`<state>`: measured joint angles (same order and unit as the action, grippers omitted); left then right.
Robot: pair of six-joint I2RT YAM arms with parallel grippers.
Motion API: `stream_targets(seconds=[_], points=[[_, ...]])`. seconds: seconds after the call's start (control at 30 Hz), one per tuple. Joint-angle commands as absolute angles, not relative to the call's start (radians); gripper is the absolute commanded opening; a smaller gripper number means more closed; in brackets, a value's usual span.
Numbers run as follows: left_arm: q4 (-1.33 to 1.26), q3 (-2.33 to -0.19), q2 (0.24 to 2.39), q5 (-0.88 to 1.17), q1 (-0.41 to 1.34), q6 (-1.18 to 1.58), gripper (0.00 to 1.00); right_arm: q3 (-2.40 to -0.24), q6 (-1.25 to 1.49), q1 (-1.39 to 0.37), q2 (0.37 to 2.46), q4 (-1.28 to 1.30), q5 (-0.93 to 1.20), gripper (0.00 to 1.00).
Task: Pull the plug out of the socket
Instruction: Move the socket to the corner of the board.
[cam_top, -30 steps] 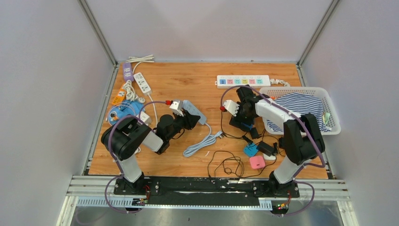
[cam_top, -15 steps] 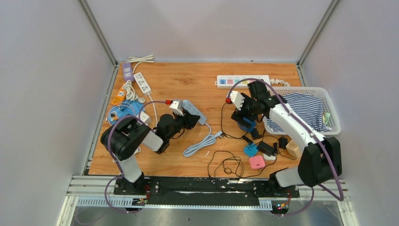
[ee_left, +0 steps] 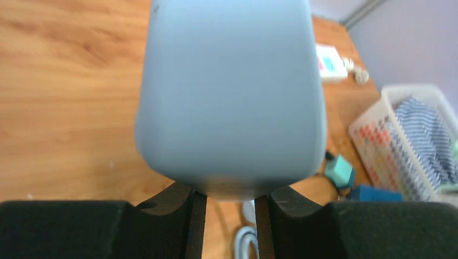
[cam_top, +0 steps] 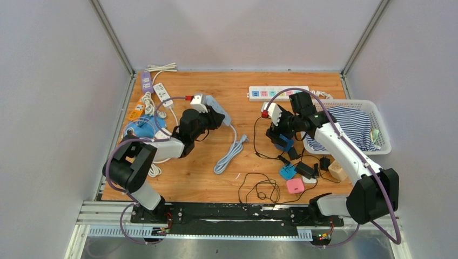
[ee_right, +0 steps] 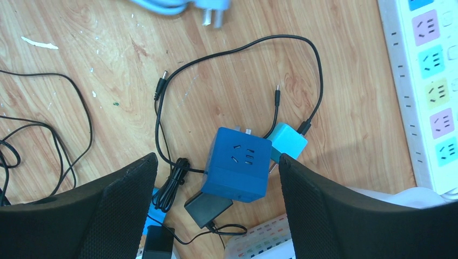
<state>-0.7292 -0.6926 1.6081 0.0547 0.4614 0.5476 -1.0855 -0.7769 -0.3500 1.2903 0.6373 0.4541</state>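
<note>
Wooden worktop (cam_top: 183, 183), cluttered. Right gripper (ee_right: 219, 189) spread wide, hovering over blue cube socket (ee_right: 237, 162); teal plug (ee_right: 288, 141) sits against its side. Left gripper (ee_left: 229, 216) clamps grey power strip (ee_left: 229, 91). Right gripper backing off; next the left carries the strip farther back.

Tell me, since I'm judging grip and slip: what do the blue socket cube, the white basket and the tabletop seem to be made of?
The blue socket cube looks like moulded plastic: smooth matte faces, rounded edges. The white basket is probably plastic too: thin lattice walls. The tabletop shows wood grain with low sheen and scuffs; solid wood or laminate, I cannot tell.
</note>
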Motion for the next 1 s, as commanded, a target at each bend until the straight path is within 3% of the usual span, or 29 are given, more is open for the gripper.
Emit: stream_targets(seconds=[0.0, 0.3, 0.53, 0.7, 0.83, 0.97], points=[[-0.66, -0.81, 1.66, 0.154, 0.34, 0.656, 0.0, -1.068, -0.761, -0.331, 1.244, 0.651, 0.497, 0.83], [-0.578, -1.043, 1.909, 0.333, 0.085, 0.771, 0.0, -1.056, -0.761, -0.324, 1.208, 0.644, 0.524, 0.83], [-0.428, -1.179, 2.013, 0.281, 0.003, 0.644, 0.01, -1.044, -0.766, -0.323, 1.194, 0.643, 0.544, 0.83], [-0.353, -1.224, 2.016, 0.166, 0.003, 0.591, 0.19, -1.034, -0.771, -0.323, 1.178, 0.641, 0.55, 0.84], [-0.273, -1.285, 2.033, 0.14, 0.003, 0.57, 0.44, -1.032, -0.772, -0.322, 1.164, 0.64, 0.555, 0.84], [-0.2, -1.326, 2.009, 0.105, 0.003, 0.537, 0.6, -1.022, -0.774, -0.322, 1.144, 0.641, 0.555, 0.84]])
